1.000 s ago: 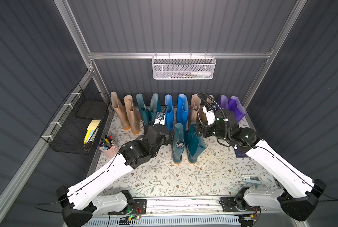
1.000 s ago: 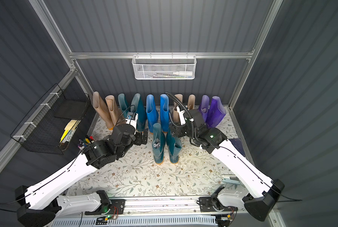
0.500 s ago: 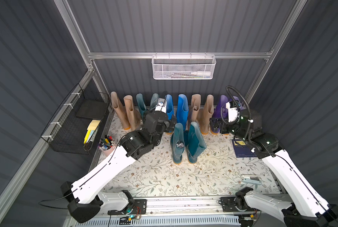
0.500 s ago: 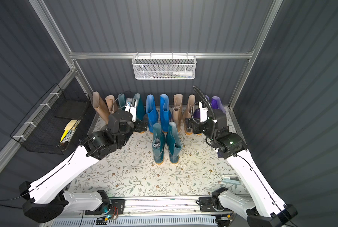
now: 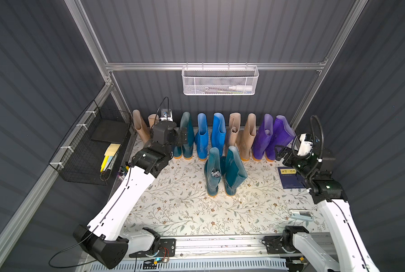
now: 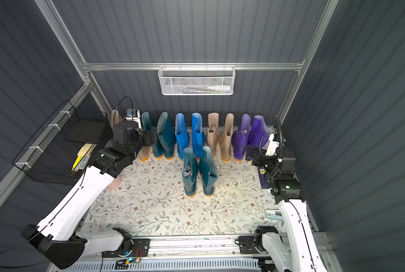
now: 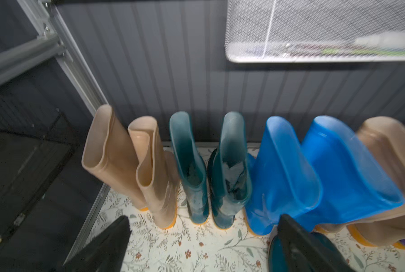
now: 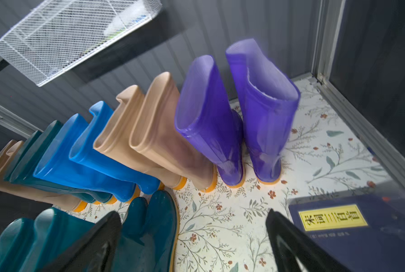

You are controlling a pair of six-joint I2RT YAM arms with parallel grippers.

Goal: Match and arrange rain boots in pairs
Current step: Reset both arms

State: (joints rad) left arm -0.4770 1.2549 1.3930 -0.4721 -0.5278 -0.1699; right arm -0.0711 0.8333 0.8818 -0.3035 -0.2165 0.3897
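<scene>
Left gripper (image 5: 183, 139) and right gripper (image 5: 279, 153) gape empty; front teal pair (image 5: 222, 172), seemingly unplaced, needs firm, upright shaft grips.

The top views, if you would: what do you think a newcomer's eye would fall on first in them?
Most likely the row of rain boots along the back wall, standing in colour pairs of beige, dark teal, bright blue and purple. Next comes the lone dark teal pair, upright on the floral mat in front of that row, near its middle. The white mesh basket hanging on the wall above the boots also stands out.
</scene>
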